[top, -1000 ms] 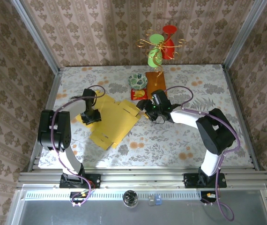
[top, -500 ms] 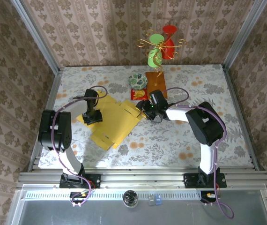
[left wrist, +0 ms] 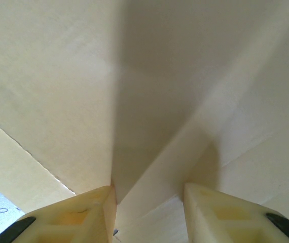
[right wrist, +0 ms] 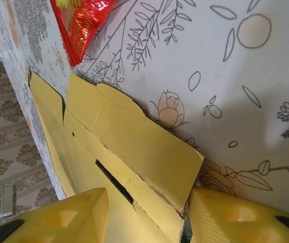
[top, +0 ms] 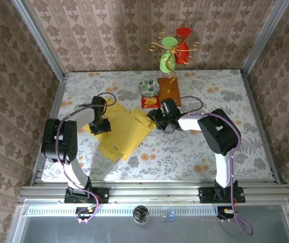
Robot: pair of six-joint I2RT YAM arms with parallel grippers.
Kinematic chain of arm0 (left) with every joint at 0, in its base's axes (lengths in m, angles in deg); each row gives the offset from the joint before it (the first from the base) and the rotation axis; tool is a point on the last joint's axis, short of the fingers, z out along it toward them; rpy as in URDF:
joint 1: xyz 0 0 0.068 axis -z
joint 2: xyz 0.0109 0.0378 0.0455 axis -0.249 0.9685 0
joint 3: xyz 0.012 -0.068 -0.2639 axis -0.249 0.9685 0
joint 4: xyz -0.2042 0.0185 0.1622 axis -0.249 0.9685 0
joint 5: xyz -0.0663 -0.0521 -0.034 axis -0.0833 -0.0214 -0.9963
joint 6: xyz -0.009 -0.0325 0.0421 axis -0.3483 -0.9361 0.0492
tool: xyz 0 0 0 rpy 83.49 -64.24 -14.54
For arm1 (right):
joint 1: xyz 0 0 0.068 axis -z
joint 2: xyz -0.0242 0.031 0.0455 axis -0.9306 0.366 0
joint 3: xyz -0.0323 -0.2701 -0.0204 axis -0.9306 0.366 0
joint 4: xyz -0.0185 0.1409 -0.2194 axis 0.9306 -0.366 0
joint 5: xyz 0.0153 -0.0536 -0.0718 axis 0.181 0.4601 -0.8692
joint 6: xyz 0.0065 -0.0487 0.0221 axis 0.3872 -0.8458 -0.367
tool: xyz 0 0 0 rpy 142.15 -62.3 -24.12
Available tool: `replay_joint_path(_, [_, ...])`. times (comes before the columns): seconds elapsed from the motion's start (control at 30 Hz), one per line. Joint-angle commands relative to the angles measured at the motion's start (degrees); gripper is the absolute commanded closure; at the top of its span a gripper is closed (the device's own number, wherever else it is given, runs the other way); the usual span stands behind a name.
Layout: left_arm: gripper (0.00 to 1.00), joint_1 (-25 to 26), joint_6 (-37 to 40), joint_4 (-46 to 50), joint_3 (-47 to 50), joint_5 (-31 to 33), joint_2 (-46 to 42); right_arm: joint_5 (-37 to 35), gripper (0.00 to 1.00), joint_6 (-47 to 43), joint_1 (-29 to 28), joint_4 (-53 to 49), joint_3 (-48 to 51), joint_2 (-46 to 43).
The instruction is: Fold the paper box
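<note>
One floral table is being occupied by the paper box, lying flat. The box's left part is being touched by the left gripper, jaws parted. Its right flap is being straddled by the right gripper, jaws also apart.

The right gripper now sits a little further left and far, at the right-hand flap of the paper box, with the right arm folded in leftward. Its jaws seem narrower around that flap, though the overhead view is too small to be sure.
</note>
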Motion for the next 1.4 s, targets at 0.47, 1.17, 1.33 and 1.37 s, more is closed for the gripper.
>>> replay_joint_path(0.47, [0.56, 1.4, 1.1, 2.3, 0.3, -2.3, 0.9, 0.0, 0.95, 3.5, -0.6, 2.4, -0.1, -0.4])
replay_joint_path(1.17, [0.28, 45.2, 16.8, -1.2, 10.9, 29.4, -33.4, -0.8, 1.0, 17.3, -1.7, -27.9, -15.5, -8.5])
replay_joint_path(1.33, [0.27, 48.2, 15.4, 3.9, 9.5, 39.7, -27.4, 0.5, 1.0, 17.6, -1.7, -32.8, -18.6, -8.8])
replay_joint_path(1.37, [0.27, 48.2, 14.6, 5.0, 8.9, 41.5, -26.1, 0.7, 1.0, 17.8, -1.7, -33.2, -18.7, -8.8])
